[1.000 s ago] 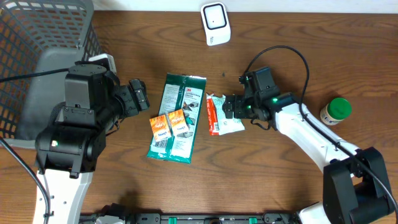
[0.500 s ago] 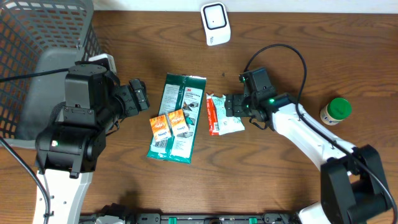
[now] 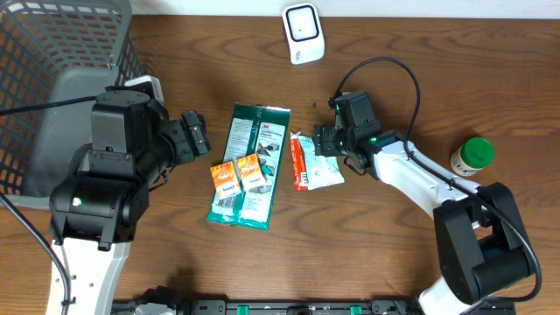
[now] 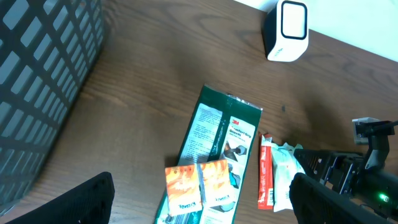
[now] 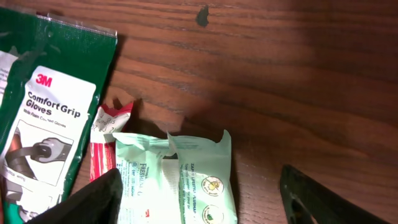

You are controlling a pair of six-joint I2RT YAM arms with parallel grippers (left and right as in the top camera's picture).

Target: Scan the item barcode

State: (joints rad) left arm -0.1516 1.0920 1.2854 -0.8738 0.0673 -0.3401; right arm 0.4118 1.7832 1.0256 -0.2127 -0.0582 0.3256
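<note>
Now: desk (image 3: 394, 262) flat, goods lying face up. Green glove pack (image 3: 249, 166) off to one side of my right hand (image 5: 202, 193). Pale wipe packet (image 5: 180, 180) directly beneath that hand, between its spread fingers, ungripped; likely lined up for a pinch. Scanner (image 3: 303, 32) well ahead. Left hand (image 4: 205, 199) wide open, idle.

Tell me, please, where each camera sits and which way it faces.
Overhead: above the table, looking straight down; both arms show.
Left wrist: on the left arm, looking down at the glove pack and scanner; its open jaws frame the bottom.
Right wrist: low over the wipes, facing down; jaws at the bottom corners.
Shared: all show the glove pack and wipes.
</note>
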